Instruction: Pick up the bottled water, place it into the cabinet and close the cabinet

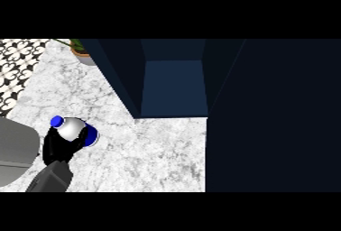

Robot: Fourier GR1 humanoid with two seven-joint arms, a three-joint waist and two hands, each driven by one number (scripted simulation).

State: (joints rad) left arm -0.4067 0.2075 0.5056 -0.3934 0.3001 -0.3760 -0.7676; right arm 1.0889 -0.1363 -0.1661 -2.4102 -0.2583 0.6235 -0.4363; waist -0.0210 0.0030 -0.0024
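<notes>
Head view is up on my screen. Where is the bottled water?
— I see the bottled water point(70, 127) left of the cabinet point(126, 76) and nearer to us than its open front, well apart from it. It is tilted, with its blue cap point(57, 120) pointing away from the cabinet.
— And the hand?
— The left hand point(58, 146) is curled round the bottle's lower half, with dark fingers wrapped across the white body and the blue label. Its grey forearm point(50, 179) comes in from the lower edge, also left of the cabinet. I can't tell whether the bottle is touching the marble counter point(153, 149) or hanging above it.
— Is the cabinet open?
— I can look straight into one dark blue compartment, so yes. A broad dark panel point(273, 117) stands on the cabinet's right side; I can't tell if that is its door.
— Anything else around?
— A potted plant point(82, 55) sits just beside the cabinet's far left corner. Further left of the cabinet there is black-and-white patterned tiling point(16, 56), and a grey shape point(13, 149) that I can't identify sits just left of the hand.
</notes>
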